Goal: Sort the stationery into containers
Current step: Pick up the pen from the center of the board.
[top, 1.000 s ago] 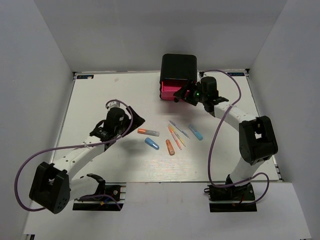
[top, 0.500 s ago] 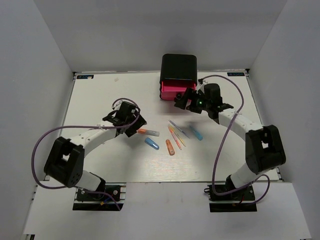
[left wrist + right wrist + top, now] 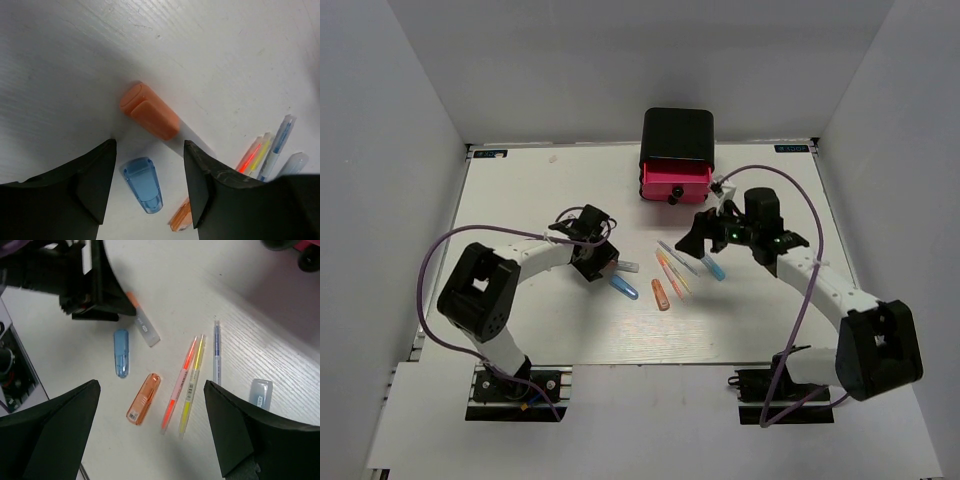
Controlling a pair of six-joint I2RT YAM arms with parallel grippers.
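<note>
The left gripper (image 3: 150,150) is held low over the worktop (image 3: 520,190), its jaws parted and empty, with an orange-capped marker (image 3: 150,112) just ahead of the gap and a blue marker (image 3: 144,185) beside it. The right gripper (image 3: 151,390) is seen above the pens, its jaws spread wide with nothing held. An orange marker (image 3: 143,398), a pink pen (image 3: 179,385), a yellow pen (image 3: 192,382) and a grey-blue pen (image 3: 216,352) are laid close together. A pink drawer (image 3: 675,180) stands out from the black cabinet (image 3: 677,135)
</note>
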